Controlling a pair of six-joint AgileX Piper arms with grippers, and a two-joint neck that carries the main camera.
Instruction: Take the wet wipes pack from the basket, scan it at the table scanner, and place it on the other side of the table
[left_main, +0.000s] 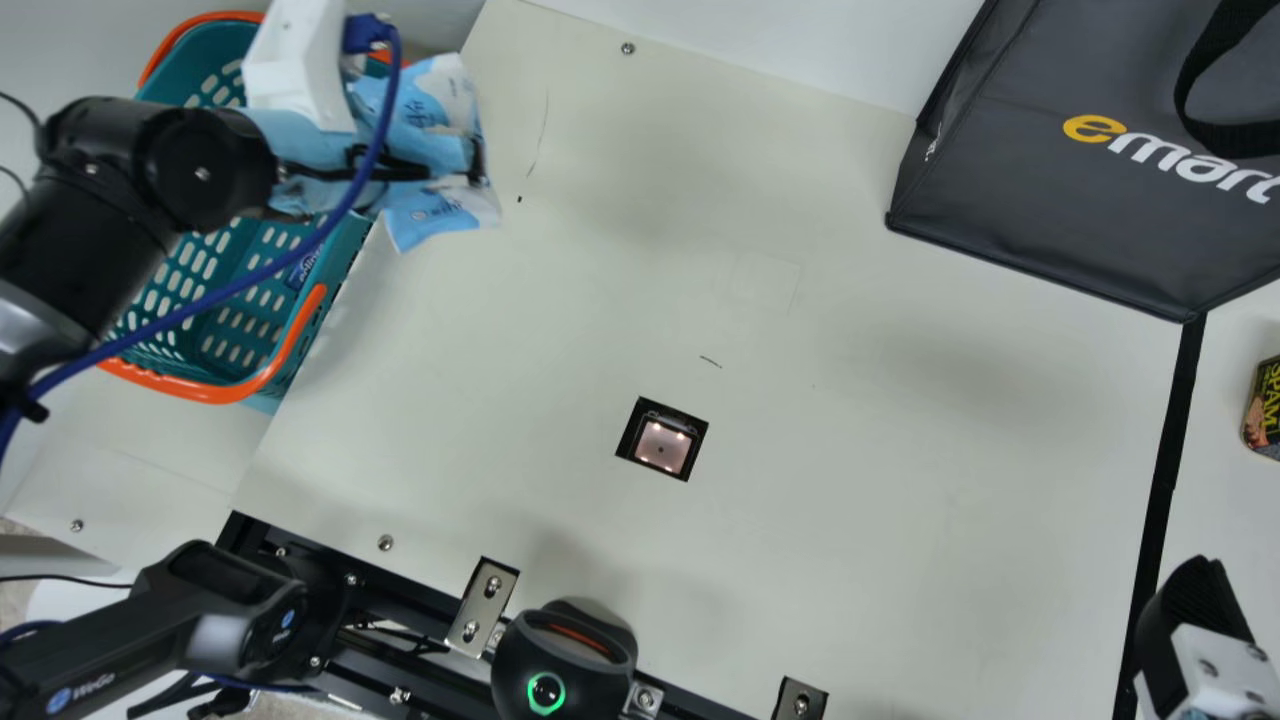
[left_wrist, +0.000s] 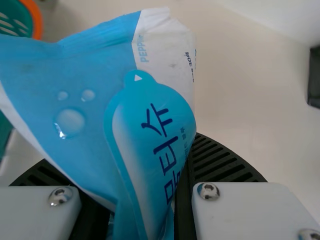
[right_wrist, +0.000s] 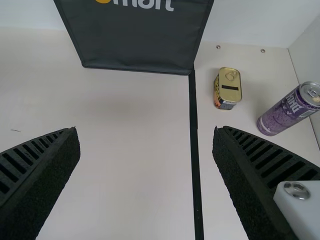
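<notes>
The left gripper (left_main: 470, 162) is clenched on the wet wipes pack (left_main: 438, 112), a blue and white soft packet that it carries at the far left, where the basket (left_main: 212, 392) meets the left edge of the tabletop (left_main: 560, 300). In the left wrist view the jaws pinch the packet from both sides, so that its film puckers between the black ribbed fingers (left_wrist: 220, 162); the lighter blue flap (left_wrist: 150, 125) on its face shows, with dark lettering.

The basket is teal with orange edging and slotted walls, and a small dark blue label is on its side wall. A blue cable (left_main: 215, 292) runs along the left arm, passing in front of the basket in the main view.

Near the middle of the tabletop is the square scanner window (left_main: 662, 442), lit from inside. At the near edge sits a rounded black device (left_main: 562, 662) with a green ring light.

The right gripper (left_main: 1195, 600) is at the near right, by the black strip (left_main: 1165, 470); in the right wrist view its jaws stand wide apart, holding nothing. A black bag (left_main: 1060, 200) sits at the far right. Right of the strip are a luncheon meat tin (right_wrist: 228, 89) and, farther right, a purple can (right_wrist: 286, 114).
</notes>
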